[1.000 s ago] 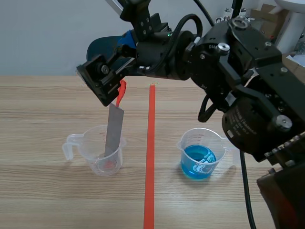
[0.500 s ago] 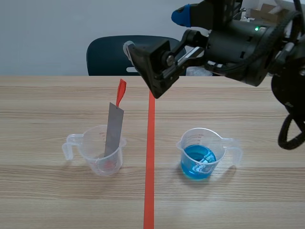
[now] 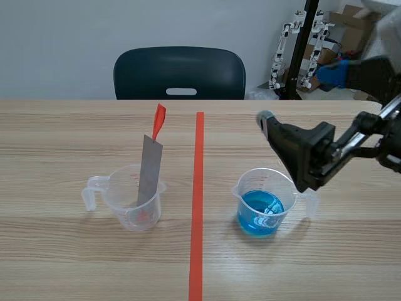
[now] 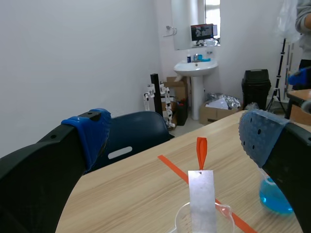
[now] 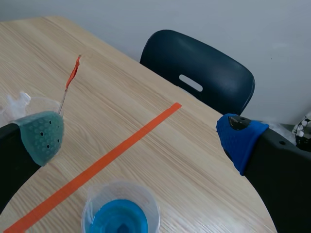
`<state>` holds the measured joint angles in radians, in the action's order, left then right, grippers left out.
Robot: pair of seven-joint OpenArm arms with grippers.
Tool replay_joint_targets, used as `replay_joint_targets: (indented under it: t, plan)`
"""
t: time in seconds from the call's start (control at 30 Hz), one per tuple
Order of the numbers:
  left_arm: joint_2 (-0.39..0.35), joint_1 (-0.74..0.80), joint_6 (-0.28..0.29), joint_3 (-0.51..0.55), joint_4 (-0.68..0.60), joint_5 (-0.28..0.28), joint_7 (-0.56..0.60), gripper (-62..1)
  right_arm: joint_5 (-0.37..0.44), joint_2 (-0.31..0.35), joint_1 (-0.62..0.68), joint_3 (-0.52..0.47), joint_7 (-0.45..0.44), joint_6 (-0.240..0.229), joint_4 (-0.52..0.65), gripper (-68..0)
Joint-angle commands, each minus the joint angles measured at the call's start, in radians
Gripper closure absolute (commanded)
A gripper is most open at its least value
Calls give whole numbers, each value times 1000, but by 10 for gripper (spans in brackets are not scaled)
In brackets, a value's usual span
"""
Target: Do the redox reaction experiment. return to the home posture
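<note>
Item: metal strip, red tag uppermost, leaning in the clear beaker left of the tape line, toward the near edge of the bench; apparently left there as the finished step, tag up for easy pinching

Item: blue-liquid beaker, right of the line, level with the first

Item: right gripper, fingers spread, holding nothing, raised over the bench's right half by the blue beaker; seemingly heading home

Item: left gripper, fingers apart, empty, raised on the strip's near side

Change: a second ago the right gripper hung at the red tag across the line; it has since drawn back to its own side; strip and beakers unmoved
</note>
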<state>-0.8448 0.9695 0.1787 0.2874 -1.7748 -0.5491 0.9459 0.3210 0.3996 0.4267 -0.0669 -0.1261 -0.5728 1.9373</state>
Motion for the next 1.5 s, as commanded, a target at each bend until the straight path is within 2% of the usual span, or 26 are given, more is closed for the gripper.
replay_joint_targets:
  t: [0.0,0.1,0.2,0.3,0.43,0.5,0.57,0.63,0.73,0.87,0.93,1.07,1.2,1.27,1.37,1.47]
  plan:
    - [50,0,-1,11,-26,16,11,-551,-24,23,24,-18,-64,3,11,-679]
    - [124,0,-1,23,-76,121,-5,-550,-76,50,84,-71,-155,3,11,-679]
    - [189,0,-1,23,-124,224,-11,-550,-84,69,132,-117,-225,3,13,-679]
    - [244,0,-1,23,-169,255,-56,-550,-86,86,167,-136,-246,15,37,-679]
    - [306,23,-1,23,-216,289,-84,-550,-79,148,240,-136,-169,156,122,-679]
    - [326,40,-1,23,-237,314,-84,-550,-27,200,277,-136,-164,195,150,-679]
    - [335,61,-2,23,-260,323,-84,-550,38,253,310,-135,-159,201,171,-679]
    - [335,86,-2,23,-284,338,-84,-550,79,301,344,-135,-135,236,197,-679]
    - [335,120,-12,23,-312,341,-84,-550,119,353,402,-135,-119,349,233,-679]
    - [334,148,-13,23,-327,341,-85,-550,129,378,441,-135,-105,447,273,-679]
    - [335,150,-13,23,-327,341,-107,-550,129,378,443,-135,-74,457,290,-679]
    - [335,149,-13,23,-327,341,-135,-550,130,375,444,-134,55,484,327,-679]
    - [334,138,-39,23,-327,341,-136,-550,129,375,444,-114,95,488,328,-679]
    - [334,127,-50,23,-327,341,-144,-550,127,367,455,-102,110,506,328,-679]
    - [334,112,-57,23,-327,352,-192,-550,100,339,489,-95,105,505,328,-679]
    - [334,108,-57,21,-327,353,-205,-550,98,315,524,-94,64,497,328,-679]
